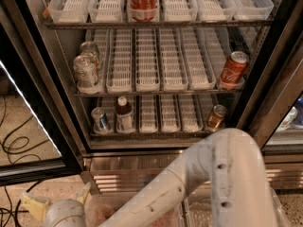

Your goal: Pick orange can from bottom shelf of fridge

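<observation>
The orange can [216, 117] stands upright at the right end of the bottom shelf [161, 134] of the open fridge [265, 79]. It is copper-coloured with a silver rim. My gripper [57, 201] is low at the bottom left, over the floor to the left of the fridge's steel base and well below and left of the can. My white arm [222, 169] arches up across the lower right, its elbow just under the can, not covering it.
On the bottom shelf's left stand a small silver-and-blue can [100, 120] and a brown bottle [124, 115]. The middle shelf holds a red can [233, 69] at right and two silvery cans [86, 72] at left. A red can [142, 1] stands on top. Cables [14, 145] lie on the floor at left.
</observation>
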Controlling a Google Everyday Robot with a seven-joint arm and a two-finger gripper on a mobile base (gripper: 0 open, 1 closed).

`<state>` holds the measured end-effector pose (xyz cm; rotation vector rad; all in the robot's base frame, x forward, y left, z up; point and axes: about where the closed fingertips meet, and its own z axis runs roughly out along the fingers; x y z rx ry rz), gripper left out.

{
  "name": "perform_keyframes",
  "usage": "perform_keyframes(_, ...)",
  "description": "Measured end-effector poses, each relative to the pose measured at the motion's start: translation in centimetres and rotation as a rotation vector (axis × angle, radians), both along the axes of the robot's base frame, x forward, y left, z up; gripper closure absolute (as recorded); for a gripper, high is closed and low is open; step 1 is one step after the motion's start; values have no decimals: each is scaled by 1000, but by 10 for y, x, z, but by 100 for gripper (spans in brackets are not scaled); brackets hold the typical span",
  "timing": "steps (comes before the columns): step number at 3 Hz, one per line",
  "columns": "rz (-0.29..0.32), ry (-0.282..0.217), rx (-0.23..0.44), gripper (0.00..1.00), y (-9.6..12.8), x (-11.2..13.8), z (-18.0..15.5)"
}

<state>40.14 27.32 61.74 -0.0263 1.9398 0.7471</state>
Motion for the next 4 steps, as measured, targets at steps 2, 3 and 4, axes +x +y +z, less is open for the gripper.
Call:
perform_keyframes(2,69,-1,-5,0,29,-21,-2)
perform_keyframes(3,44,-11,10,0,28,-14,1)
perform_keyframes(4,-46,-49,19,0,21,16,16)
